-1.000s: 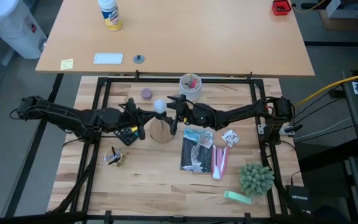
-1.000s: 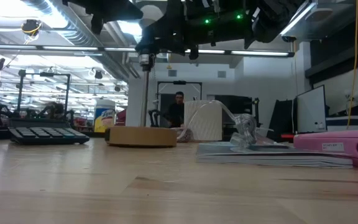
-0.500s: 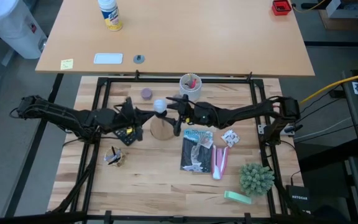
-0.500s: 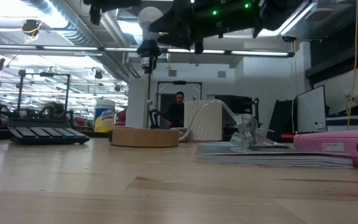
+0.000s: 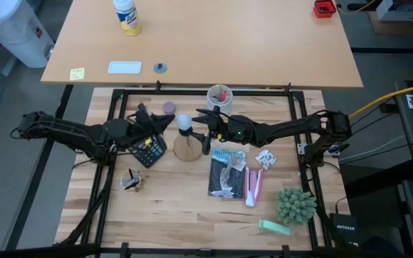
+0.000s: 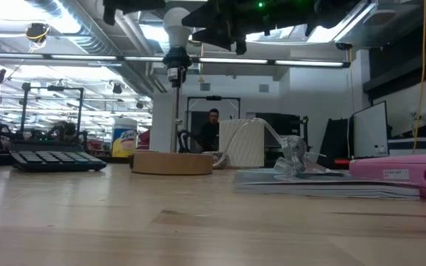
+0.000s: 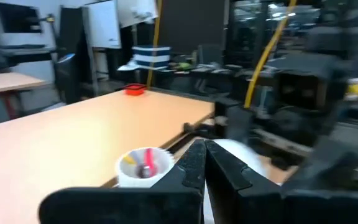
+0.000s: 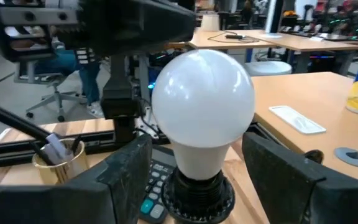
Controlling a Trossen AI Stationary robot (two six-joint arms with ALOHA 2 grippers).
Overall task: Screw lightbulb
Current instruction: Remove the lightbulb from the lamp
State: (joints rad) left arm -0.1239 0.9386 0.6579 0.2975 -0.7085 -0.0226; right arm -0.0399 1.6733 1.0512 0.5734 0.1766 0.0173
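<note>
While the lightbulb [image 5: 184, 122] sits upright in the black socket [image 8: 197, 193] on the post of the round wooden stand [image 5: 186, 149], near table centre, the right gripper [image 5: 205, 131] is at it from the right. Right wrist view: both fingers [image 8: 123, 171] flank the bulb's neck, one each side, jaws spread wide w/ a gap either side of the frosted glass; no contact visible, so released, not grasping. Bulb base seated in socket; threads hidden.

Left gripper [image 5: 165, 120] just left of the bulb, apart from it, above the calculator [image 5: 148, 152]. Left wrist view: fingers [image 7: 191, 168] pressed together, no gap — clenched on nothing. Bulb shows blurred beyond the tips.

Low view: bulb [image 6: 177, 22] high on the thin post, wooden disc [image 6: 172, 162] flat on the table, arms dark overhead.

Other items: white cup w/ red items [image 5: 219, 96] behind the stand at the table's back edge; purple disc [image 5: 168, 107] left of cup; dark packet [image 5: 228, 172] and pink tool [image 5: 254, 188] right of stand; green spiky plant [image 5: 295, 205] near the front right corner; gold cup [image 8: 59, 165] seen beyond the calculator in right wrist view. Person far back in the room [image 6: 212, 129].
</note>
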